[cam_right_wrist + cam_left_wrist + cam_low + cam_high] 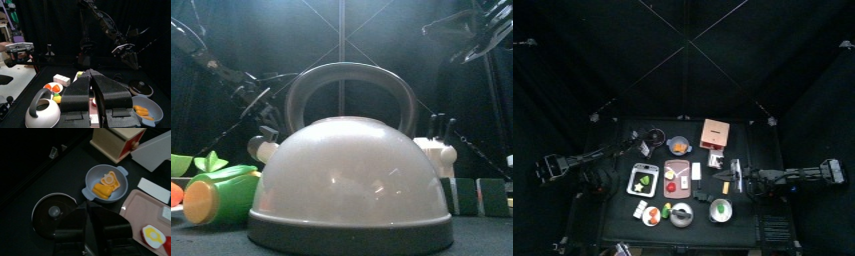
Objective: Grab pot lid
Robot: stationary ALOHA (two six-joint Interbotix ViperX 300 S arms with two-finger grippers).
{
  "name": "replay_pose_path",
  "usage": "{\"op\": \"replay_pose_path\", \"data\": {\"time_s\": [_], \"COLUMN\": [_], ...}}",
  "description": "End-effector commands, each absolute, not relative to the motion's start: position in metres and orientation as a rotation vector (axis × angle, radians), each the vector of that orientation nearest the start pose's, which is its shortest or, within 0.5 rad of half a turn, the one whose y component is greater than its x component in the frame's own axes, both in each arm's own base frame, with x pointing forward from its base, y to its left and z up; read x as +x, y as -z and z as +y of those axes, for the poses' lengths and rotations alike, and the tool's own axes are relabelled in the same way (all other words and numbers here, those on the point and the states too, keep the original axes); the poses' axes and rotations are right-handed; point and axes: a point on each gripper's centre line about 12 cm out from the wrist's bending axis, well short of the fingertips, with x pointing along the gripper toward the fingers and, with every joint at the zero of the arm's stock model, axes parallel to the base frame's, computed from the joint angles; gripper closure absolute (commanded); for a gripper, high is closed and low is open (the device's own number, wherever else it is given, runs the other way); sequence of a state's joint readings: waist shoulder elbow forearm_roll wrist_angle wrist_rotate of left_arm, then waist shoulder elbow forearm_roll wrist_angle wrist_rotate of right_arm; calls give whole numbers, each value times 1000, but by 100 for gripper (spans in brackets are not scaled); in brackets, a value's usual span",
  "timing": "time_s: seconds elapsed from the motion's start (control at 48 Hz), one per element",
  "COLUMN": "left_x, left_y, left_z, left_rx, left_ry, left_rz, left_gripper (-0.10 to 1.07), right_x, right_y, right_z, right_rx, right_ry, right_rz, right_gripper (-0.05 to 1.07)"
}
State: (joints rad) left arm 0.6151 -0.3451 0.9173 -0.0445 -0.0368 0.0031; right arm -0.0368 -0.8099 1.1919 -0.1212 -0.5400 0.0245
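Top view: black table [754,195] at the frame's middle. The pot lid [655,135] lies flat near the table's upper left, just left of the blue-grey pot [679,145]. The left gripper [637,150] reaches in from the left, close to the lid's lower left. The right gripper [731,172] sits at centre right. A wooden box [716,130] is at upper centre, a pink tray [677,175] mid-table, and a kettle [681,213] at the lower edge. Front view: the pale kettle [352,175] with its grey arched handle fills the centre, a green toy [227,195] lies at lower left, the left arm [238,85] hangs at upper left and the right arm [472,30] at upper right. Left wrist view: the lid [53,213], black with a pale knob, lies on the table at lower left, free of any grip, just beside the pot [105,183] of orange contents at centre. The left gripper [87,228] occupies the lower middle; how far open it stands cannot be told. The wooden box [117,140] is at top, the pink tray [141,210] at lower right. Right wrist view: the right gripper [90,73] is at centre, its jaws meeting at the tips, closed and holding nothing. The kettle [43,107] is at lower left, the pot [145,107] at lower right with the lid [141,87] just above it, and the left gripper [128,52] hangs at upper right.
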Motion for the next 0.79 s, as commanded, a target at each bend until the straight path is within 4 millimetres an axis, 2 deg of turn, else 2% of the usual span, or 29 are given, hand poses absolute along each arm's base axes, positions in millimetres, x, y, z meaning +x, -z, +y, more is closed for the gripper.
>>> {"op": "replay_pose_path", "data": {"time_s": [0.0,0.104,0.229,0.479,0.771], "left_x": [264,271,276,265,256], "left_y": [-205,-191,-181,-160,-150], "left_z": [197,208,221,245,243], "left_rx": [-179,-162,-159,-217,-245], "left_ry": [-625,-625,-635,-702,-708], "left_rz": [526,579,614,664,724], "left_gripper": [28,13,4,4,4], "right_x": [220,220,219,218,218], "right_y": [-286,-284,-282,-276,-276], "right_z": [-1,-1,-1,-4,-10], "right_rx": [-95,-103,-108,-114,-120], "right_ry": [-17,-18,-20,-11,16], "right_rz": [-166,-161,-153,-138,-136], "right_gripper": [101,101,101,101,101]}}
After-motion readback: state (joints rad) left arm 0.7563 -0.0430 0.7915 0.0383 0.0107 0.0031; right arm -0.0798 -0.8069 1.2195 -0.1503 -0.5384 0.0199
